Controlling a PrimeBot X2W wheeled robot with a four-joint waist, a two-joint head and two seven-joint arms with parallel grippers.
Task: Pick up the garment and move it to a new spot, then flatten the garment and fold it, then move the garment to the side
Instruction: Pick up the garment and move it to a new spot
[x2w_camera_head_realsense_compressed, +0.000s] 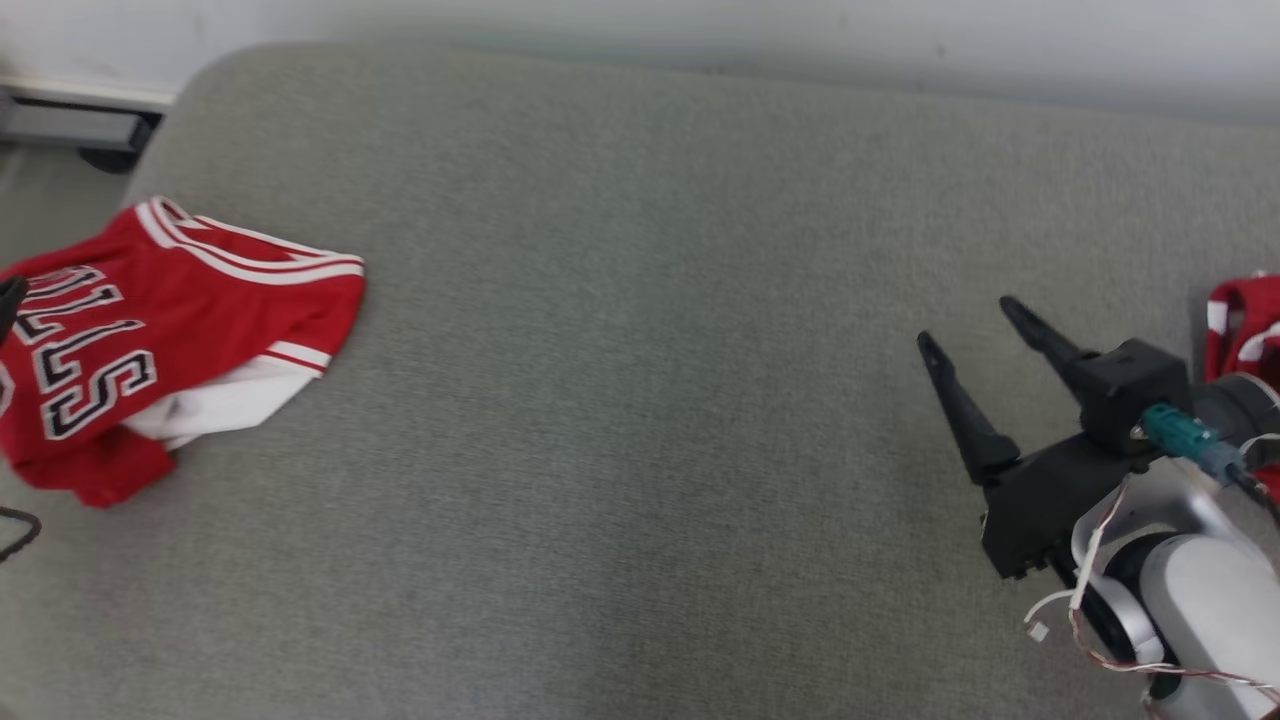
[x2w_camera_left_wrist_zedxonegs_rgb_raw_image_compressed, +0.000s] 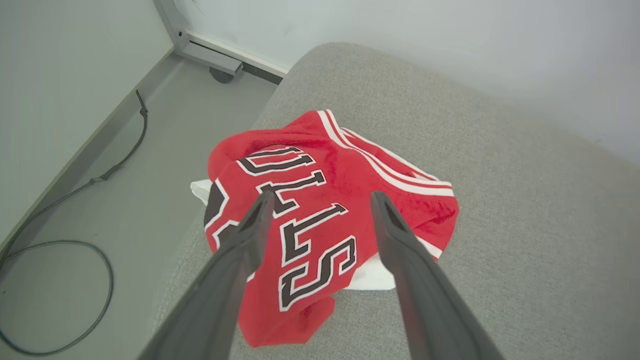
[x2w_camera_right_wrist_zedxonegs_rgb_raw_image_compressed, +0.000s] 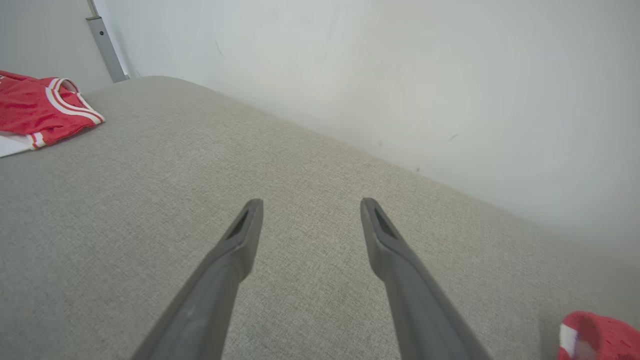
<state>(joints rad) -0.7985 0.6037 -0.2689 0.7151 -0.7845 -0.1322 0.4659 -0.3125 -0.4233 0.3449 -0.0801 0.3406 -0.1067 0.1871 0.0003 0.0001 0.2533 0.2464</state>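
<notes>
One red jersey (x2w_camera_head_realsense_compressed: 150, 350), crumpled, at the grey cushion's (x2w_camera_head_realsense_compressed: 640, 400) left end.
We are holding the left hand (x2w_camera_left_wrist_zedxonegs_rgb_raw_image_compressed: 322, 197) wide open and empty, pointing at it, the right hand (x2w_camera_head_realsense_compressed: 965, 320) likewise, well apart; we are judging the cloth light, soft and slippery, best pinched at the striped trim (x2w_camera_left_wrist_zedxonegs_rgb_raw_image_compressed: 390, 175).

Cushion (x2w_camera_head_realsense_compressed: 640, 300) lying bare through the mid stretch, giving a wide lane btwn jersey (x2w_camera_head_realsense_compressed: 150, 340) at L edge and red cloth (x2w_camera_head_realsense_compressed: 1240, 330) at R edge. R gripper (x2w_camera_head_realsense_compressed: 965, 322) hovering over R part, fingers spread, nothing btwn them. L gripper (x2w_camera_left_wrist_zedxonegs_rgb_raw_image_compressed: 322, 197) hanging over jersey, fingers apart. Wall (x2w_camera_right_wrist_zedxonegs_rgb_raw_image_compressed: 400, 75) closing off far side. Cable (x2w_camera_left_wrist_zedxonegs_rgb_raw_image_compressed: 75, 250) looping on floor past L end.
</notes>
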